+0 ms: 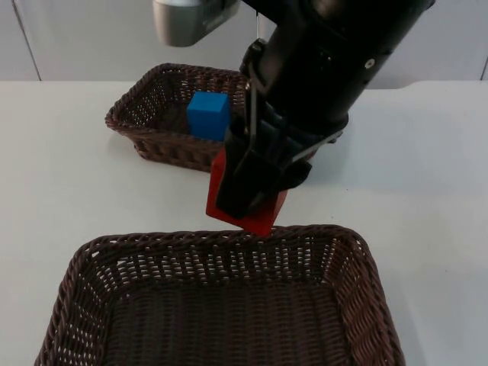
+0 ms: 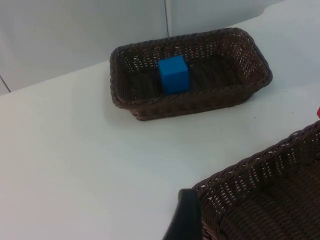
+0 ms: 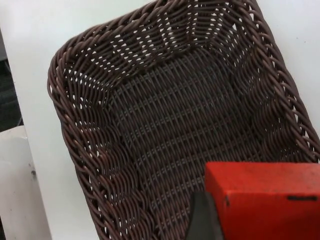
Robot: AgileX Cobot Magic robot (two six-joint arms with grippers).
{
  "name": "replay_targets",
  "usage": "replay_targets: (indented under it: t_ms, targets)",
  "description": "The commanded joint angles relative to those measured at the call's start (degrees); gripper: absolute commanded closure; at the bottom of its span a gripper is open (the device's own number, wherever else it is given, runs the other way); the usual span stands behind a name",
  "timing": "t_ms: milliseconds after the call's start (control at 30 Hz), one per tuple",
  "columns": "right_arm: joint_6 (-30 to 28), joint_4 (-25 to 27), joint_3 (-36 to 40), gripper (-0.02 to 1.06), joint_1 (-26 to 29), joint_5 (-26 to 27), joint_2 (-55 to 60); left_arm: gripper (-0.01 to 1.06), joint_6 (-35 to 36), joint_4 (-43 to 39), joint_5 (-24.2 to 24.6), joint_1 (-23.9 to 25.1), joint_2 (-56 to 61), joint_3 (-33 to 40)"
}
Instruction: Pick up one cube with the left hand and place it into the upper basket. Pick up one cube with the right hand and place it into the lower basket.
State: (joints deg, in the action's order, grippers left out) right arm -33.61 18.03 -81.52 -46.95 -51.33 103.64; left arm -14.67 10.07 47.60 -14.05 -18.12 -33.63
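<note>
My right gripper (image 1: pixel 245 191) is shut on a red cube (image 1: pixel 264 216) and holds it in the air just over the far rim of the lower wicker basket (image 1: pixel 229 242). In the right wrist view the red cube (image 3: pixel 265 200) hangs above that basket's woven floor (image 3: pixel 175 130), which holds nothing. A blue cube (image 1: pixel 208 114) lies inside the upper basket (image 1: pixel 141 103), near its middle. The left wrist view looks across at the blue cube (image 2: pixel 174 74) in the upper basket (image 2: pixel 120 85), with my left gripper (image 2: pixel 184 220) waiting over the table by the lower basket's rim (image 2: pixel 260 160).
White table top spreads between and around the two baskets. The grey partition wall (image 1: pixel 91 38) stands behind the upper basket. The right arm (image 1: pixel 328 69) reaches over the upper basket's right end.
</note>
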Motion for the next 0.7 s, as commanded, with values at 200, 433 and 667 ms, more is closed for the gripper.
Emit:
replay_targets:
  t_ms: [200, 433, 667]
  targets:
    - [-0.23, 0.87, 0.05, 1.05, -0.32, 1.22, 1.1, 0.36, 0.01, -0.04, 0.11, 0.13, 0.24, 0.3]
    - [-0.23, 2.07, 0.05, 1.05, -0.32, 2.68, 5.01, 0.36, 0.01, -0.04, 0.11, 0.13, 0.24, 0.3]
    - [-1.52, 6.1, 0.05, 1.05, -0.54, 3.95, 9.87, 0.36, 0.01, -0.04, 0.11, 0.13, 0.24, 0.3]
